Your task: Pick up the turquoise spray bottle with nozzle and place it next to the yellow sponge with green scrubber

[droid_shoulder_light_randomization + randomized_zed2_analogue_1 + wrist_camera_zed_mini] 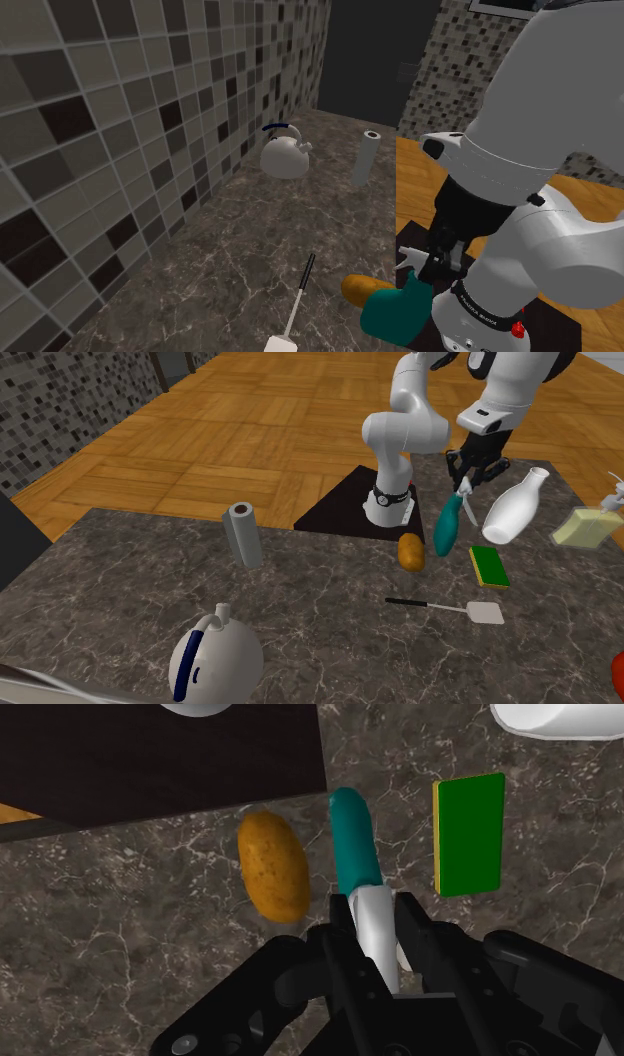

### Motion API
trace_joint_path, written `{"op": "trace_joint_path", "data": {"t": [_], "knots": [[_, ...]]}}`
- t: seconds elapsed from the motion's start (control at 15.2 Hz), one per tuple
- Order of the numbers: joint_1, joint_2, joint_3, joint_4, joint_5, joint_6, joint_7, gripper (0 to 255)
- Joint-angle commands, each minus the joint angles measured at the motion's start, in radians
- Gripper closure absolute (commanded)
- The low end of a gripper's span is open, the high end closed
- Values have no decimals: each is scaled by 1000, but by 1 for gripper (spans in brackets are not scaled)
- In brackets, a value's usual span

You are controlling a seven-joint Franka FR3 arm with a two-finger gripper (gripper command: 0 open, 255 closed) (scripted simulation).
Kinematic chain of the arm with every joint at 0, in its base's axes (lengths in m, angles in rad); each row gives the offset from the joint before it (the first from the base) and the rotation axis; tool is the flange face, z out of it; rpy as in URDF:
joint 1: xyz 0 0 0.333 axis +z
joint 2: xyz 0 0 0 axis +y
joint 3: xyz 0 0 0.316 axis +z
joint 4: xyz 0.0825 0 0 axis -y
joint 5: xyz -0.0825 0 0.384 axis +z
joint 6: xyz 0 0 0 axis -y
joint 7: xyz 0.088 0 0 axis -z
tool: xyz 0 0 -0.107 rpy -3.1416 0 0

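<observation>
The turquoise spray bottle (352, 839) has a white nozzle head, and my gripper (375, 919) is shut on that white head. The bottle (449, 528) hangs tilted under the gripper (466, 490), its base low over the dark marble counter (300, 622); I cannot tell whether it touches. The sponge (489, 565), green on top with a yellow side, lies flat on the counter just beyond the bottle's base, toward the second exterior view's right. In the wrist view the sponge (468, 834) lies a short gap from the bottle. In the shoulder view the bottle (398, 312) sits below the gripper (428, 262).
A potato (410, 551) lies close beside the bottle, opposite the sponge. A white vase (515, 507) leans past the sponge. A spatula (450, 608), a paper roll (243, 535) and a white kettle (213, 657) stand farther out. A tiled wall (100, 130) borders the counter.
</observation>
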Motion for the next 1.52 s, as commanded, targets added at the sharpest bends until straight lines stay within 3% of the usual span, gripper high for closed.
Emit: {"op": "trace_joint_path", "data": {"t": [0.0,0.33,0.79,0.86,1.19,1.45], "knots": [[7,-5,11,-26,11,21,0,255],[22,-5,42,-87,43,80,-2,255],[22,-5,42,-87,43,80,-2,255],[22,-5,42,-87,43,80,-2,0],[22,-5,42,-87,43,80,-2,0],[-8,3,-16,37,-16,-33,1,0]]}}
